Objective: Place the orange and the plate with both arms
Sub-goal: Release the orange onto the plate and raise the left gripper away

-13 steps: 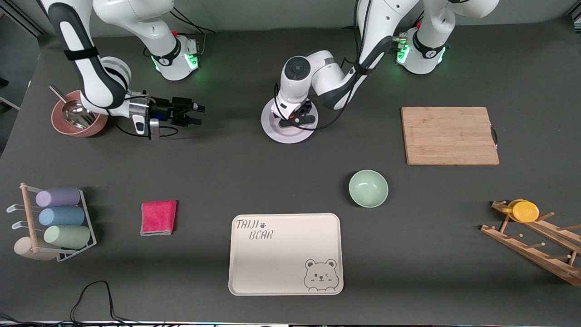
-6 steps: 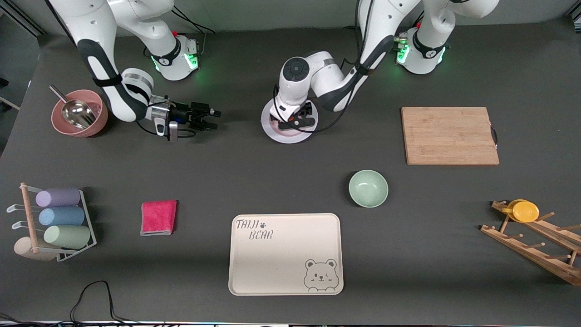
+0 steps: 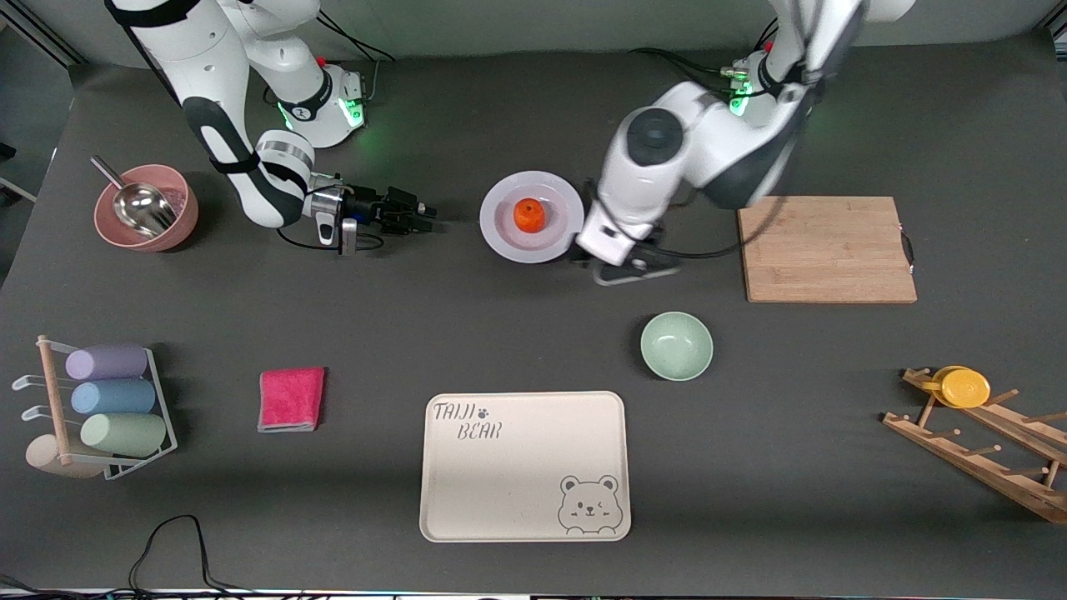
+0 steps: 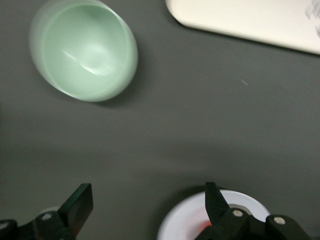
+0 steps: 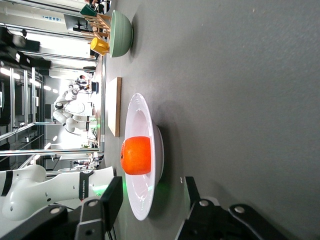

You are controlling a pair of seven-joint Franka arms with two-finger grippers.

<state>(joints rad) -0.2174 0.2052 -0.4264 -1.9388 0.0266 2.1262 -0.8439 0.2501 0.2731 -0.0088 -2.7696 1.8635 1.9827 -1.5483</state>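
The orange (image 3: 529, 215) sits in the middle of the plate (image 3: 500, 237), which lies flat on the dark table (image 3: 533, 333) between the two arms, up toward the bases. In the right wrist view the orange (image 5: 136, 155) rests in the plate's (image 5: 141, 112) well, with nothing gripping it.

The left gripper (image 3: 627, 265) hangs high over bare table just beside the plate, on the side toward the cutting board (image 3: 825, 248). Its fingers (image 4: 80, 205) stand wide apart and hold nothing; the left wrist view shows the plate's (image 4: 180, 225) rim by one finger and the green bowl (image 4: 84, 49) a little way off.

The right gripper (image 3: 413, 218) is stretched out level, low over the table, beside the plate on the side toward the pink bowl (image 3: 147, 207). It points at the plate but does not touch it. Its fingers (image 5: 112, 197) are spread, with nothing between them, and the plate's edge lies just ahead of them.

Nearer the front camera than the plate are the green bowl (image 3: 676, 345) and the cream tray (image 3: 524, 467). A red cloth (image 3: 291, 398) lies toward the right arm's end, next to a rack of cups (image 3: 96, 408). A wooden rack (image 3: 984, 442) with a yellow cup (image 3: 963, 387) sits at the left arm's end.
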